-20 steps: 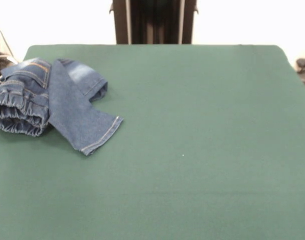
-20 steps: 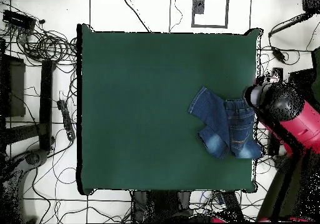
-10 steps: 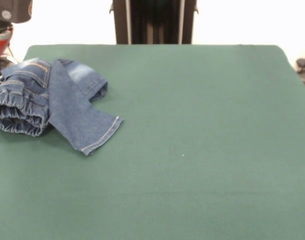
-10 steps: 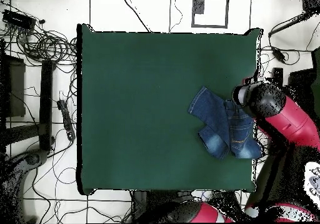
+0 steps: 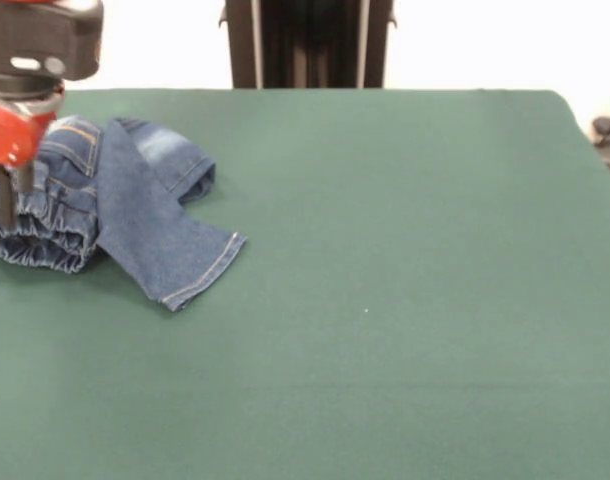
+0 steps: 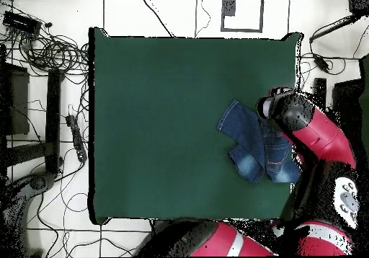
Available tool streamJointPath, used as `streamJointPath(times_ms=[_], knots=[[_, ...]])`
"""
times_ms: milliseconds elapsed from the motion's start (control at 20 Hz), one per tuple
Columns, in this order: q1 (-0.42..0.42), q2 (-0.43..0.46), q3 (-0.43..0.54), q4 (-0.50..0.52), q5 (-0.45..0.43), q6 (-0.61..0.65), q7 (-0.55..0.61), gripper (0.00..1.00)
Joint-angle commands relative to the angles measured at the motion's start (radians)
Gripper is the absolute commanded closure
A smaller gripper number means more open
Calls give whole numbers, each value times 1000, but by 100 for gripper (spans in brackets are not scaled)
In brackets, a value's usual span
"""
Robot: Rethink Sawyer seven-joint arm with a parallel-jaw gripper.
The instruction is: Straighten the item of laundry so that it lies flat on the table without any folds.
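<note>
jeans: blue denim cloth, faded pale in patches, matt, with orange-tan stitching and a gathered, puckered waistband
bench: plain dark green cloth cover, matt and smooth
arm: red shell with black parts, smooth, looks like hard plastic with a slight sheen

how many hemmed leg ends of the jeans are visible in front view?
2. One hem points toward the table's middle; the other lies folded just behind it. Jeans are bunched, so nothing more shows.
</note>
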Motion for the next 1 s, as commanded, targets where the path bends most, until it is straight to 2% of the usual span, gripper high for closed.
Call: streamJointPath(times_ms=[50, 350, 750, 1000], knots=[[88, 89, 81, 94, 81, -40, 279, 0], [81, 99, 98, 97, 115, -27, 235, 0], [82, 133, 59, 45, 101, 149, 188, 0], [100, 184, -12, -23, 74, 278, 211, 0]])
